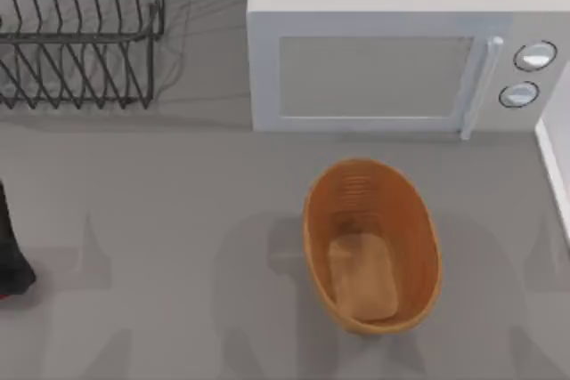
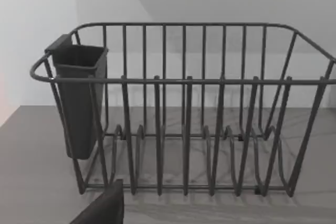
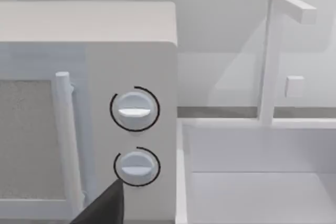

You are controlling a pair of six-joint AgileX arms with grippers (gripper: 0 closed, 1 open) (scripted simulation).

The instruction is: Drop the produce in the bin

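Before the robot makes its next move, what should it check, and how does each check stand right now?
1. Basket upright, opening facing up: ok.
2. Room inside the basket, tan bottom bare: ok.
3. Basket stands apart from the microwave: ok.
4. Where the fruit is: cannot tell.
5. Left wrist camera aimed at the basket: not ok, it faces the dish rack.
6. Right wrist camera aimed at the basket: not ok, it faces the microwave's knobs.
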